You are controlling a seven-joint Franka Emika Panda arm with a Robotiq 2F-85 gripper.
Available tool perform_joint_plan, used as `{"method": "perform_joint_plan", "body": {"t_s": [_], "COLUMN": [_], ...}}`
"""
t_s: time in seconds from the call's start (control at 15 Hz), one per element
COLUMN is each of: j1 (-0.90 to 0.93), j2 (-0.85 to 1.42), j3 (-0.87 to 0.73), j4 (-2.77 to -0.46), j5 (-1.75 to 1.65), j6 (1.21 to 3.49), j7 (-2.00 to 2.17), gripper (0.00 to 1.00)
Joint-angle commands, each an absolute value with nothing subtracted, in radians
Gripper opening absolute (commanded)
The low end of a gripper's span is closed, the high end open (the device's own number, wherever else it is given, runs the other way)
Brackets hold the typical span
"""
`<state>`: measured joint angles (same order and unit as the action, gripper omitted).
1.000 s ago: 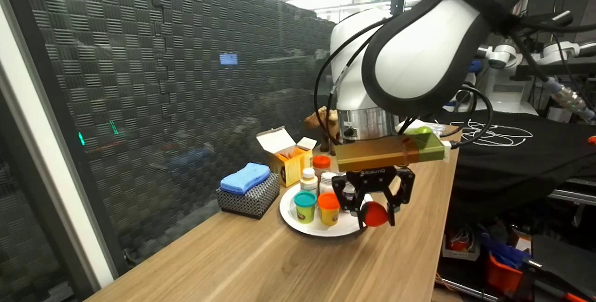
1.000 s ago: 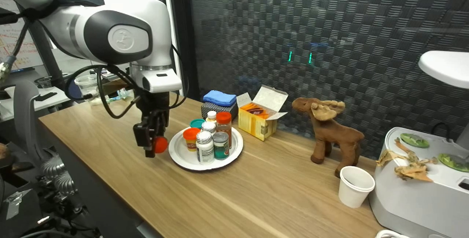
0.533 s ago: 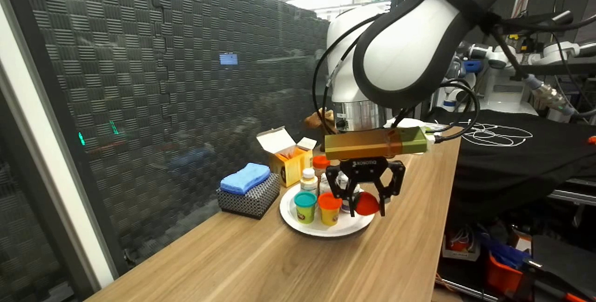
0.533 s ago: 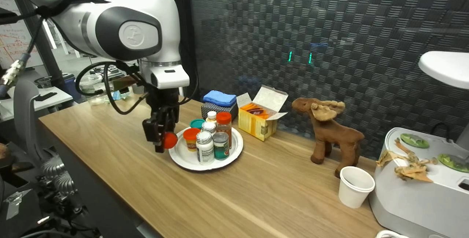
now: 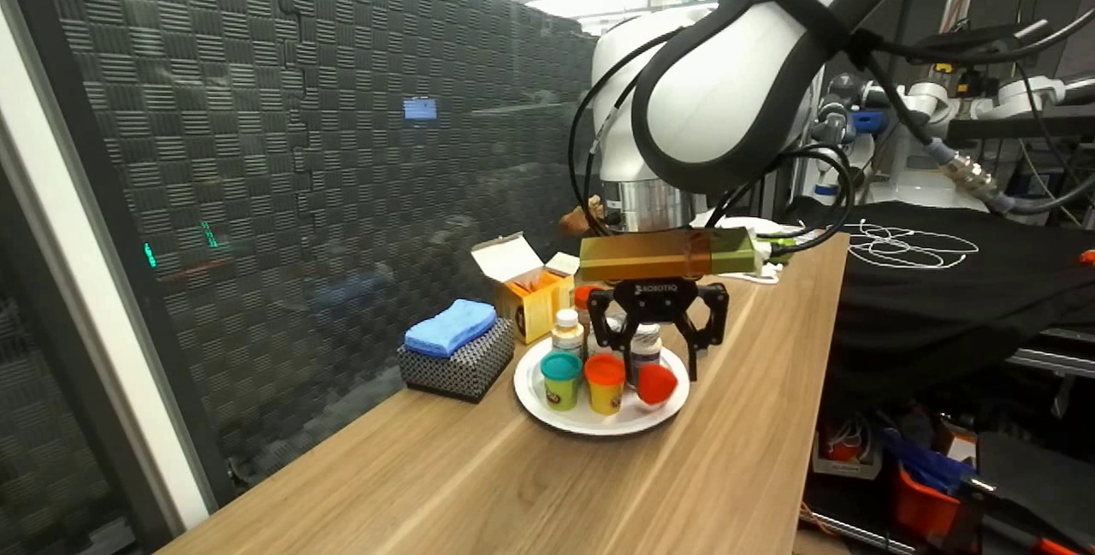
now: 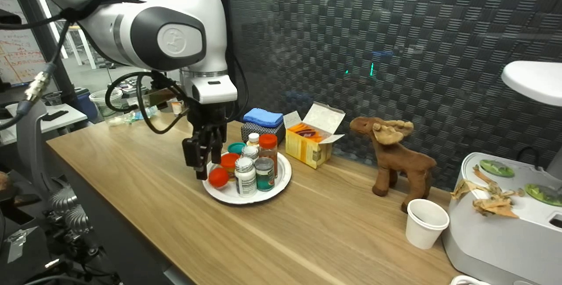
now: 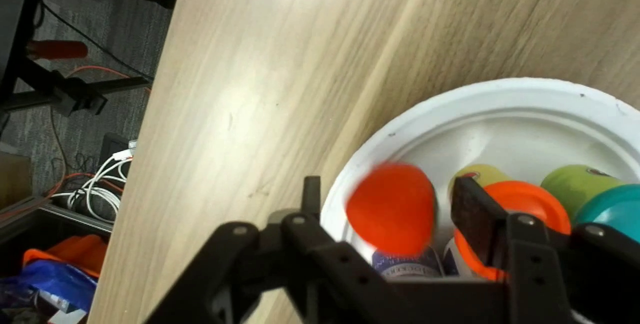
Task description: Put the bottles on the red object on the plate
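Note:
The red object (image 5: 657, 385) is over the front part of the white plate (image 5: 590, 427), apart from both fingers. It looks blurred in the wrist view (image 7: 392, 209); whether it rests fully on the plate I cannot tell. My gripper (image 5: 662, 377) is open just above it; the gripper also shows in the wrist view (image 7: 388, 189). On the plate stand whitish bottles with white caps (image 6: 246, 179) (image 6: 253, 140), a red-capped bottle (image 6: 268, 144) and a short orange-lidded tub (image 5: 605, 388). One whitish bottle (image 5: 648, 341) is partly behind the gripper.
A teal-lidded tub (image 5: 561, 380) and a green-labelled jar (image 6: 265, 177) also stand on the plate. Behind it are an open yellow carton (image 6: 309, 144) and a blue cloth (image 6: 263, 117) on a dark box. A toy moose (image 6: 397, 157) and paper cups (image 6: 426, 223) stand farther along.
My gripper has moved over the plate with the red object and opened. The red object has left the fingers and sits lower, over the plate beside the orange-lidded tub.

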<state>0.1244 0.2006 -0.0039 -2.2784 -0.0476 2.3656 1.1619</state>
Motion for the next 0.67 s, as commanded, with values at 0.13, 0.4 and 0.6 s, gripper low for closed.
{"method": "perform_joint_plan", "body": {"t_s": [0.13, 0.4, 0.6], "j1": [0.127, 0.141, 0.152], "j2": [0.201, 0.178, 0.133], "j3": [-0.011, -0.005, 0.015], "j4": [-2.260, -2.265, -2.257], "j5": [-0.084, -0.124, -0.160], "j6": [2.371, 2.352, 2.279], "j7": [1.192, 1.198, 1.144], "gripper": [1.00, 1.00, 1.00]}}
